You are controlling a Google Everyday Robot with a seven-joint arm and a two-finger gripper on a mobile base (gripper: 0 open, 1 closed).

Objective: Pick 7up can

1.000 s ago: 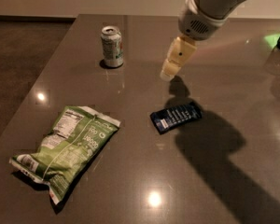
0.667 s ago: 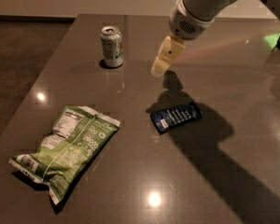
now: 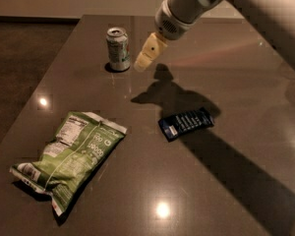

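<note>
The 7up can (image 3: 118, 48) stands upright near the far left of the dark table (image 3: 137, 146). It has a pale white-green body and a silver top with a pull-tab. My gripper (image 3: 146, 56), with cream-coloured fingers, hangs from the grey arm just right of the can, close to it and apart from it. It holds nothing.
A large green crinkled snack bag (image 3: 71, 156) lies at the front left. A small dark blue packet (image 3: 186, 123) lies in the middle right. The table's left edge runs beside the can and the bag.
My gripper and arm have moved left, from over the table's middle to just right of the can. The can, bag and packet have not moved.
</note>
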